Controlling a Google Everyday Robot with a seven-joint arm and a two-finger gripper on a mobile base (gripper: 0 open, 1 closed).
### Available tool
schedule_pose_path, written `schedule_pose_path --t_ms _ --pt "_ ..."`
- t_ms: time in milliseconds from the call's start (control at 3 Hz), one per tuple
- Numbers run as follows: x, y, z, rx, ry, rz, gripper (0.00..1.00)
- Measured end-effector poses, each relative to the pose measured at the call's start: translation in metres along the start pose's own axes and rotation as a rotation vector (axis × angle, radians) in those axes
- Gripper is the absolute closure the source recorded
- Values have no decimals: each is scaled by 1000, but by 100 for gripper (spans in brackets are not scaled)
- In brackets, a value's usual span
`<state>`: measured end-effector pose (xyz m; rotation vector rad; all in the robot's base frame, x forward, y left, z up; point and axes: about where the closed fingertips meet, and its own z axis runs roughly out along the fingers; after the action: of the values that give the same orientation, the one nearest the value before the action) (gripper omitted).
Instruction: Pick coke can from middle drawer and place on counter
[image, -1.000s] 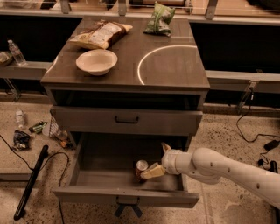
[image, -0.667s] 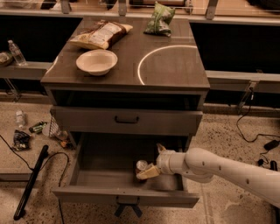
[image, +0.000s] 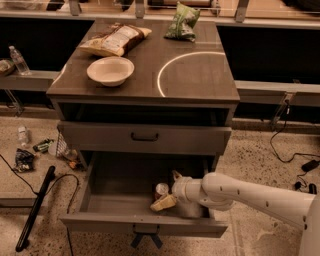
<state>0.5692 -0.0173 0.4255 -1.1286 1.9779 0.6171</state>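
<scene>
The coke can (image: 161, 189) stands in the open middle drawer (image: 102, 200), below the front edge of the bench (image: 200, 75). The gripper (image: 164, 191) is at it, fingers (image: 163, 202) apart, one on each side.

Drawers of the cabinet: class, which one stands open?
The middle drawer, below the shut drawer with the black handle. It alone is pulled out, and the end effector reaches into it at the coke can.

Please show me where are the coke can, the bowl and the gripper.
coke can (image: 160, 187): camera view, on its silver top.
bowl (image: 110, 71): camera view, on its inside.
gripper (image: 164, 192): camera view, at its tip, inside the open drawer (image: 117, 197) by the coke can.
</scene>
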Motion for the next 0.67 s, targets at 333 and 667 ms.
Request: schedule_pose_path --t_ms 333,667 --pt "13 -1 8 -8 -1 21 16" --pt "20 -1 13 -18 -7 31 39"
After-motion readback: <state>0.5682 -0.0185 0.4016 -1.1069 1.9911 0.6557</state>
